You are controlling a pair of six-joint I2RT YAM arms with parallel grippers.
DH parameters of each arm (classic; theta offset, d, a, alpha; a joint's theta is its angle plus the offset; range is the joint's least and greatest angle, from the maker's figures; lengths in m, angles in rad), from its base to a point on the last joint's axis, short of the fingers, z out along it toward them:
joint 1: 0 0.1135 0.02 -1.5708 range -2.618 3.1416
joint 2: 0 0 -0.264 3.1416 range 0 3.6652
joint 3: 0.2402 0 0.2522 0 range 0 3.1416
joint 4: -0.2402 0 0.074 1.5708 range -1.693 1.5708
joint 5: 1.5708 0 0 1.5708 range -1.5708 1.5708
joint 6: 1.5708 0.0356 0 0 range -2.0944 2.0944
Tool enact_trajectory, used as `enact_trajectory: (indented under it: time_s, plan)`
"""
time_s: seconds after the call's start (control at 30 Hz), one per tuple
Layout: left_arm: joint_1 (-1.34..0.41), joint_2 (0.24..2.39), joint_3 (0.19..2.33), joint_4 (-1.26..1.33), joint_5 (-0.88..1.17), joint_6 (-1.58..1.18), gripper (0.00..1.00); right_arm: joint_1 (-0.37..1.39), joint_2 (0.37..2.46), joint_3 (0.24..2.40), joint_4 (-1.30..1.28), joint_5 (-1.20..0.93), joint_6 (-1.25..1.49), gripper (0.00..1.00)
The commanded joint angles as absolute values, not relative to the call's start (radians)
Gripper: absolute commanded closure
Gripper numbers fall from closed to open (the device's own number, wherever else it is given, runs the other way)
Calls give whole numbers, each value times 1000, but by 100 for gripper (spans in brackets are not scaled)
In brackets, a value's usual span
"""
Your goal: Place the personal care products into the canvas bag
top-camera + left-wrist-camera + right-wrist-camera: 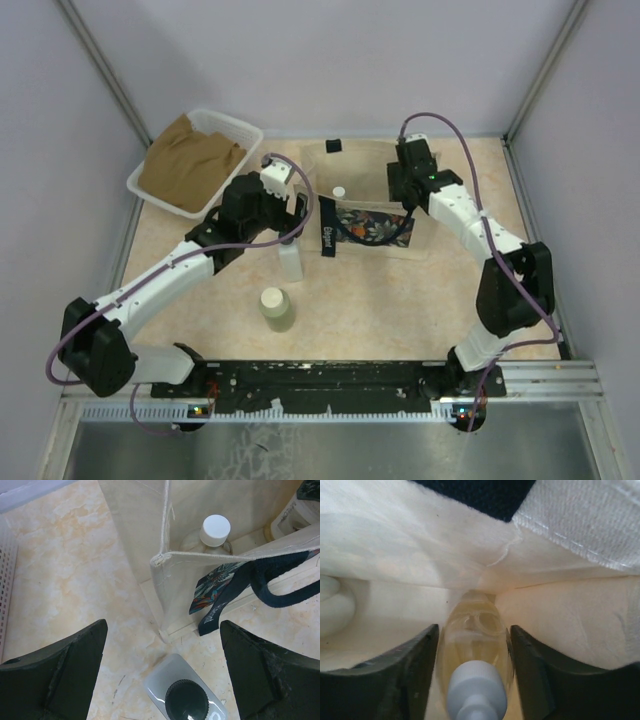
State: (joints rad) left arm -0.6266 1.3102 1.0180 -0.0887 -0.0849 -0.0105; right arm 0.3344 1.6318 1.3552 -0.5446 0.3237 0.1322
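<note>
The canvas bag (365, 165) stands open at the back middle, its black strap (327, 228) hanging over the front. My right gripper (474, 630) reaches down inside the bag, open around a clear bottle with a silver cap (476, 652). A white-capped bottle (215, 530) stands in the bag's left corner. My left gripper (162, 645) hangs open just left of the bag's front corner, above a white bottle with a black cap (186, 700) that stands on the table, clear of both fingers. A pale green bottle with a cream cap (276, 308) stands nearer the arm bases.
A white plastic basket (232, 122) with brown cloth (190, 163) sits at the back left. The bag's other black strap shows at its back rim. Grey walls close the table (400, 310) in on three sides.
</note>
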Motion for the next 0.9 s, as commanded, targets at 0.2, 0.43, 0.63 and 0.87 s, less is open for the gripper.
enact_trajectory:
  time_s: [0.2, 0.43, 0.63, 0.87]
  plan:
    - [-624, 1302, 1034, -80, -94, -8, 1, 327, 1441, 1364, -394, 271, 101, 1]
    - [-612, 1272, 1044, -112, -150, 0, 1, 446, 1345, 1461, -495, 283, 59, 1]
    - [-504, 1256, 1066, -201, -177, -21, 1, 702, 1351, 1559, -616, 461, 91, 1]
    - [-322, 1218, 1098, -219, -91, -82, 1, 883, 1391, 1541, -626, 473, 225, 1]
